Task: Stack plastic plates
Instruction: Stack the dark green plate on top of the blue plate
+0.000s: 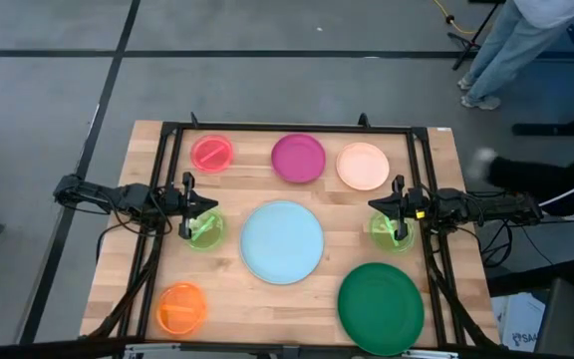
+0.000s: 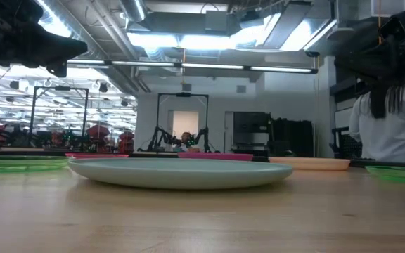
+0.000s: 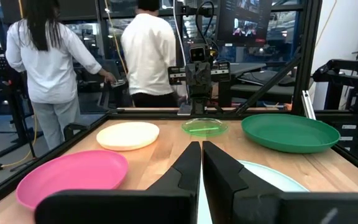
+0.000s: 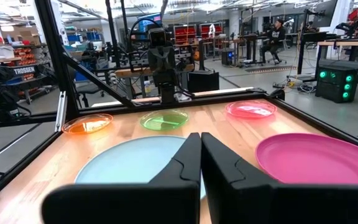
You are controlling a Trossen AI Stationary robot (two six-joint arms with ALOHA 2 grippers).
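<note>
Plates (image 1: 282, 241) unstacked; people (image 3: 48, 56) in every view.

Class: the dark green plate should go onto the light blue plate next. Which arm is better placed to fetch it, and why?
Probably the right. The dark green plate lies on the right gripper's side, close to it. The left gripper sits across the light blue plate.
</note>
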